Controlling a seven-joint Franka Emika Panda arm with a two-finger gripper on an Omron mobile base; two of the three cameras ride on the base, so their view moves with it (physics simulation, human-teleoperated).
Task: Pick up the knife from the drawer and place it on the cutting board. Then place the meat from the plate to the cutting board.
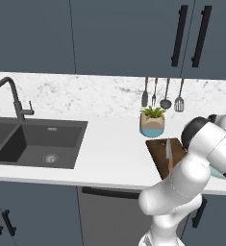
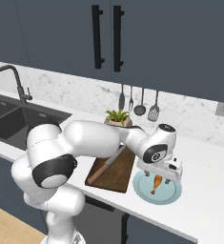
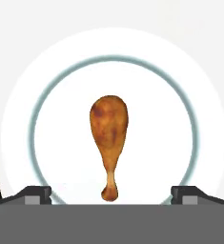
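Note:
The knife (image 2: 108, 162), grey blade and tan handle, lies lengthwise on the dark brown cutting board (image 2: 117, 177); both also show in the left base view, knife (image 1: 169, 153) on board (image 1: 157, 153). Right of the board the pale blue-teal plate (image 2: 173, 194) holds the orange-brown drumstick (image 2: 157, 184). My gripper (image 2: 159, 179) hangs open just above it, pointing straight down. In the hand view the meat (image 3: 109, 133) lies centred on the plate (image 3: 37, 119), bone end toward my gripper (image 3: 111, 195), with one fingertip on each side and nothing between them. The drawer is out of view.
A teal and tan plant pot (image 1: 152, 124) stands behind the board, under ladles and spatulas (image 1: 165, 96) hanging on the marble backsplash. A dark sink (image 1: 37, 141) with a black faucet (image 1: 11, 96) lies to the left. Bare white counter (image 2: 208, 190) stretches right of the plate.

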